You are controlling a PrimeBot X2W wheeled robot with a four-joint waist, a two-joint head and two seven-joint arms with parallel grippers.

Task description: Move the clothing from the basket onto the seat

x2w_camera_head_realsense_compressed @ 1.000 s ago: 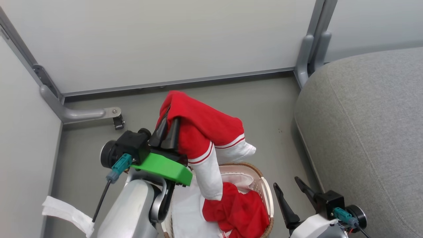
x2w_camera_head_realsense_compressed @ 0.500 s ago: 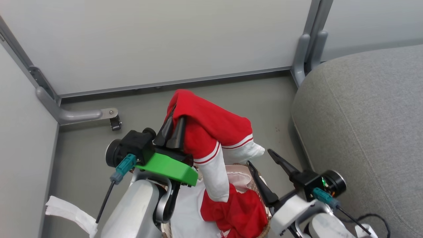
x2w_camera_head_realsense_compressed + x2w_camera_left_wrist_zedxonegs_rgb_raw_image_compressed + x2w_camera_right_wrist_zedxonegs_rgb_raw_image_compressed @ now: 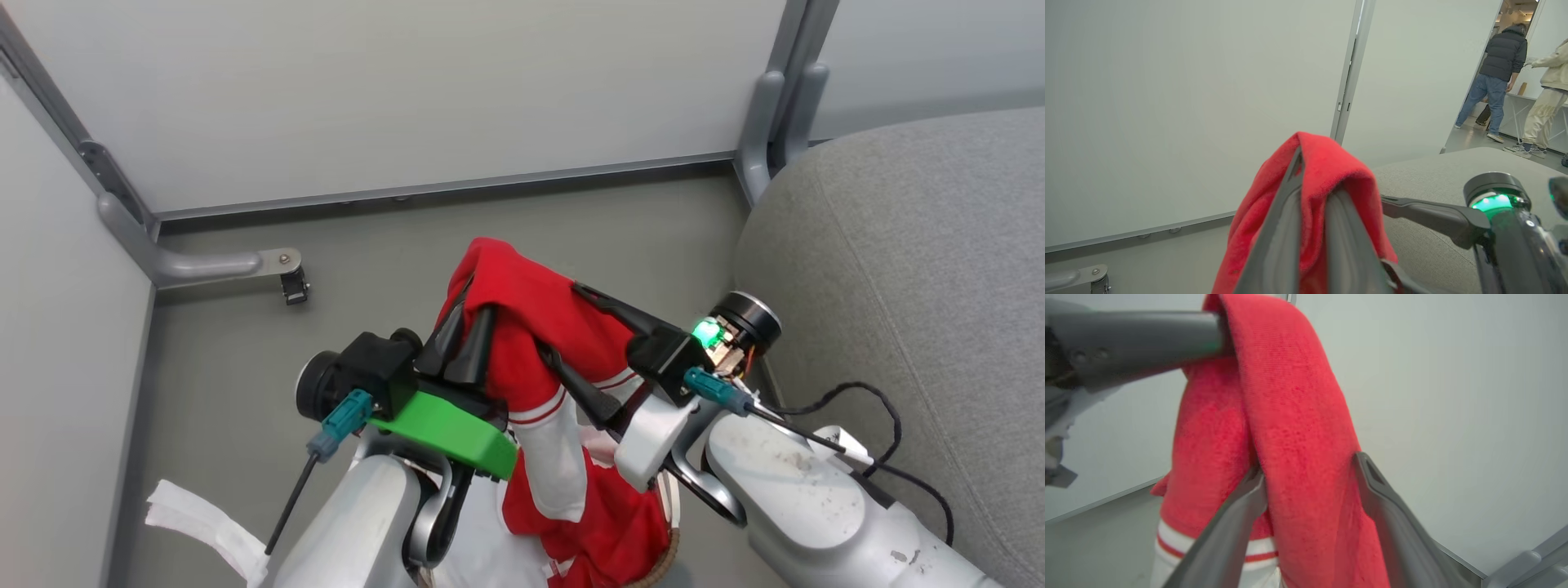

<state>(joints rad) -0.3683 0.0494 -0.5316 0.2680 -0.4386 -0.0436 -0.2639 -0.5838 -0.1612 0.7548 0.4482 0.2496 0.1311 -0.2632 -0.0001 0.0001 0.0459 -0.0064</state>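
Right, my left gripper (image 3: 473, 304) is clamped on the red jersey (image 3: 531, 314), held above the basket (image 3: 663, 563); my right gripper (image 3: 561, 318) stands wide, straddling its hanging fold.

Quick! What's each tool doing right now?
Left tool: shut on the red jersey.
Right tool: open, one finger on each side of the jersey.

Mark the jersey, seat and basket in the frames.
jersey (image 3: 526, 298), head view, raised red fold.
seat (image 3: 914, 269), head view, bare grey top.
basket (image 3: 665, 562), head view, brown woven rim.
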